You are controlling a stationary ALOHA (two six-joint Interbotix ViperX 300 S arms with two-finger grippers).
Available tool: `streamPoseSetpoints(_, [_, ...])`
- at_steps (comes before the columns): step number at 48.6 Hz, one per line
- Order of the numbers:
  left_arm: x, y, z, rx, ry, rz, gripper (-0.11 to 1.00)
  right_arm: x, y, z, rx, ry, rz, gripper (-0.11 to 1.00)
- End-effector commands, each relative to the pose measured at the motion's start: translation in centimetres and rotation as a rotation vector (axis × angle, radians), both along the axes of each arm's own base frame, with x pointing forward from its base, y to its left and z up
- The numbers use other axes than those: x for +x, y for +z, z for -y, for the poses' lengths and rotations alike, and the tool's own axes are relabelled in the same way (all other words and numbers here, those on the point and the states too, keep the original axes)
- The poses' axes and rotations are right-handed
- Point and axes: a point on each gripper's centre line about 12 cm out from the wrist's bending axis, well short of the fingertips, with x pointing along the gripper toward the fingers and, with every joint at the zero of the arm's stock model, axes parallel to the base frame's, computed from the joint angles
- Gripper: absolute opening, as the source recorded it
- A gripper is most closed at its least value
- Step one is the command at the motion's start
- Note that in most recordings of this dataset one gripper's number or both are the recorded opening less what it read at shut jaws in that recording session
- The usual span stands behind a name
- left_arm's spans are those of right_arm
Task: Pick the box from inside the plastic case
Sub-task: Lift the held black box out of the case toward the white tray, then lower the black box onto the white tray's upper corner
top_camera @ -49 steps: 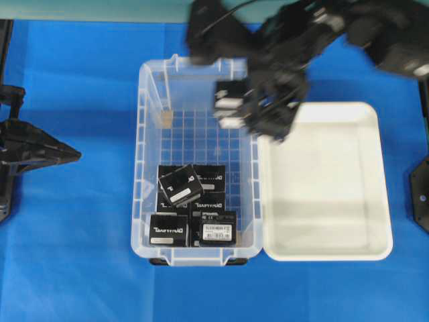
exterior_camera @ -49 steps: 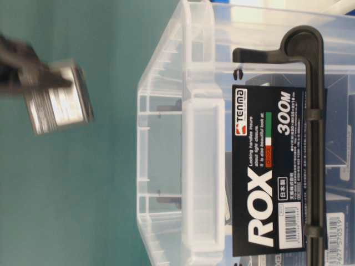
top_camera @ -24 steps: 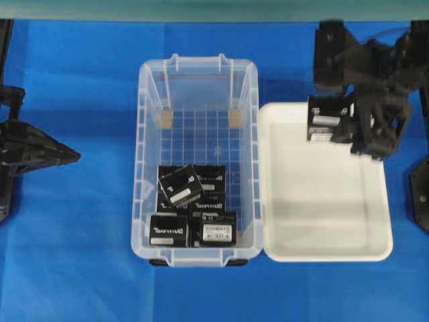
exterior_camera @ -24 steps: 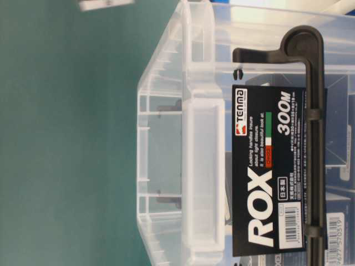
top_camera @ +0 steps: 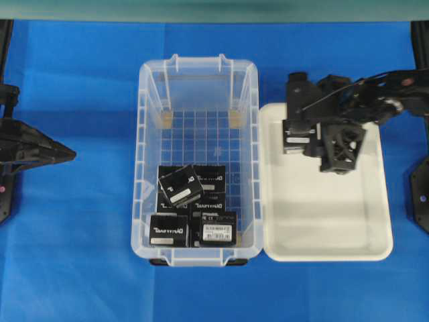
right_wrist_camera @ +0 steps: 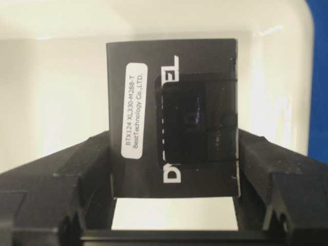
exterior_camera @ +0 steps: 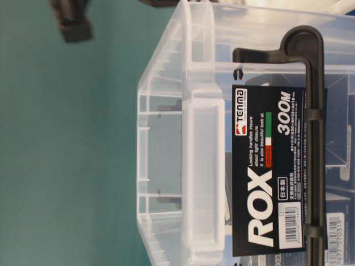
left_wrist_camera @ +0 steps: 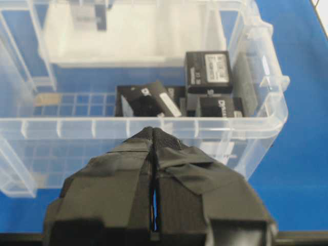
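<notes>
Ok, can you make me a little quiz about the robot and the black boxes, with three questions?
1. True or false: the right pincer is holding a black box.
2. Which is the held box above? A) the clear plastic case B) the white tray C) the blue cloth
3. Fill in: the left pincer is ____ (open or shut).

Key:
1. True. The box sits between its fingers.
2. B. It hangs over the tray's upper left corner.
3. Shut. Its fingers are pressed together, holding nothing, outside the case.
</notes>
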Motion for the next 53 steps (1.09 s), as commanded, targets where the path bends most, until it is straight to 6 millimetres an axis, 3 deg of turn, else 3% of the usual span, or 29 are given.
streamPoseSetpoints(1, [0.2, 0.8, 0.0, 0.001, -0.002, 0.020, -0.04, 1.0, -1.2, 0.5, -0.015, 0.006, 0.006, 0.64])
streamPoseSetpoints(19, [0.2, 0.9, 0.0, 0.001, 0.000, 0.020, -0.04, 1.6, -3.7, 2.2, -0.035, -0.047, 0.020, 0.64])
streamPoseSetpoints(41, [0.0, 1.3, -0.2, 0.001, 0.008, 0.037, -0.04, 1.6, -4.4, 2.9, -0.029, -0.067, 0.002, 0.64])
streamPoseSetpoints(48, [0.0, 1.3, -0.2, 0.003, 0.009, 0.038, -0.04, 2.0, -4.0, 3.2, -0.048, -0.078, 0.045, 0.93])
streamPoseSetpoints(53, [0.0, 1.3, -0.2, 0.001, 0.009, 0.037, -0.04, 2.6, -3.4, 3.2, -0.059, -0.076, 0.073, 0.95])
